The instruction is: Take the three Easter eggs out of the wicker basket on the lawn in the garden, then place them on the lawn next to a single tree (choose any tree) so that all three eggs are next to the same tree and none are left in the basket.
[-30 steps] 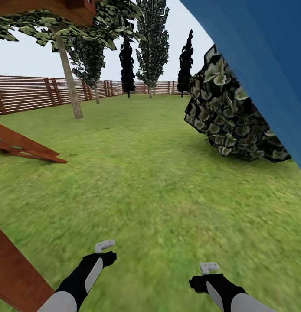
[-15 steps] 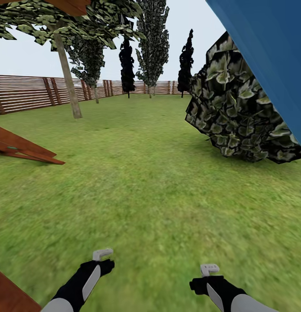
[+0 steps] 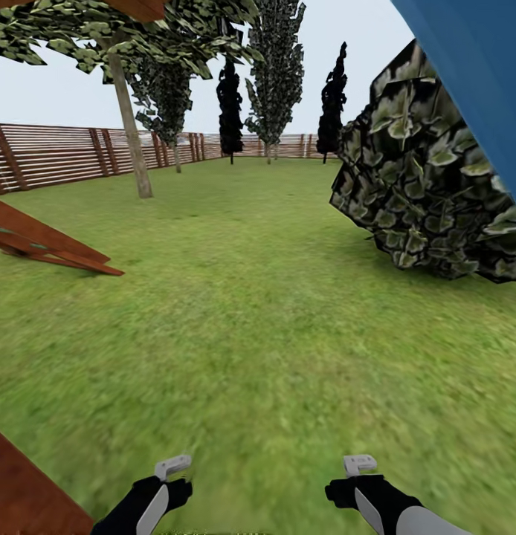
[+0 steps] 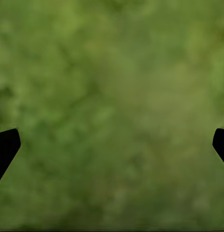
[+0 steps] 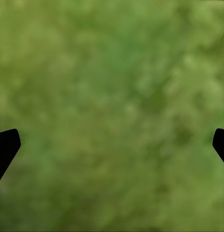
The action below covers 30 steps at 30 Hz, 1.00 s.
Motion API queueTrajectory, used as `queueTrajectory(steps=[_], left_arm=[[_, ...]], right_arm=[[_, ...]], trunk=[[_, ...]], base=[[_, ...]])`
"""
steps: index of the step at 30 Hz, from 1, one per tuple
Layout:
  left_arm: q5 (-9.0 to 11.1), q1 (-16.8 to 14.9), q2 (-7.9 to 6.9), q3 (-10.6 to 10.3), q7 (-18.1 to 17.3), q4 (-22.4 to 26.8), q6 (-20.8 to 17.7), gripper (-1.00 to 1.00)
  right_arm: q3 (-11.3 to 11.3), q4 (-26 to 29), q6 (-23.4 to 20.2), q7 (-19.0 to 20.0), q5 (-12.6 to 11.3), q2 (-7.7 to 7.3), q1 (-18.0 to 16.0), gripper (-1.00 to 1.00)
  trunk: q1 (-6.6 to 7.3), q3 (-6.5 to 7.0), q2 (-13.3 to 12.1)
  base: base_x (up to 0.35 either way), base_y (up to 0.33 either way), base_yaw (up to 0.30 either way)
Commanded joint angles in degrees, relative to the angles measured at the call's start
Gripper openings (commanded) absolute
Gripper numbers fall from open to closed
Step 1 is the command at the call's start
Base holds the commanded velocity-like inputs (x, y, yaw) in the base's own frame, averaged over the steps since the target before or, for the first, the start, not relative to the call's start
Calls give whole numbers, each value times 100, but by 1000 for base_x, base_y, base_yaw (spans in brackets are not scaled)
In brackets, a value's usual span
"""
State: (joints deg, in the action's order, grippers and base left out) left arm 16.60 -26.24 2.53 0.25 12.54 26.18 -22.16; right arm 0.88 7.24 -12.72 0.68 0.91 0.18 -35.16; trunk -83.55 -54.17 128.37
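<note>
The search step is judged in hand: no basket or eggs are seen on the lawn (image 3: 273, 297). Left hand (image 4: 112, 145) and right hand (image 5: 112, 145) are spread wide, empty. The basket must be found next; a bare-trunked tree (image 3: 133, 130) stands near the fence (image 3: 57, 152).

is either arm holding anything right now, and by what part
Nothing is held. In both wrist views the jaws stand wide apart over bare lawn: left gripper and right gripper are empty.

Head view faces forward-down; wrist views near, seemingly straight onto lawn (image 3: 273, 312).
</note>
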Motion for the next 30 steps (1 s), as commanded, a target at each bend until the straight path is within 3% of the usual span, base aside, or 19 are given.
queueTrajectory(steps=[1, 12, 30], left_arm=[[54, -2, 2, 2, 37, -22, -21, 100], [53, -2, 9, -6, 37, -306, -17, 100], [53, 0, 11, -16, 35, -306, -16, 100]], right_arm=[[9, 14, -37, 7, 10, -1, 1, 100], [9, 14, -36, 11, 5, -1, 1, 100], [-3, 14, -38, 16, 5, -1, 1, 100]], trunk=[[1, -14, 2], [1, -107, 2], [1, -182, 2]], base=[[0, 0, 153], [0, 0, 76], [0, 0, -246]])
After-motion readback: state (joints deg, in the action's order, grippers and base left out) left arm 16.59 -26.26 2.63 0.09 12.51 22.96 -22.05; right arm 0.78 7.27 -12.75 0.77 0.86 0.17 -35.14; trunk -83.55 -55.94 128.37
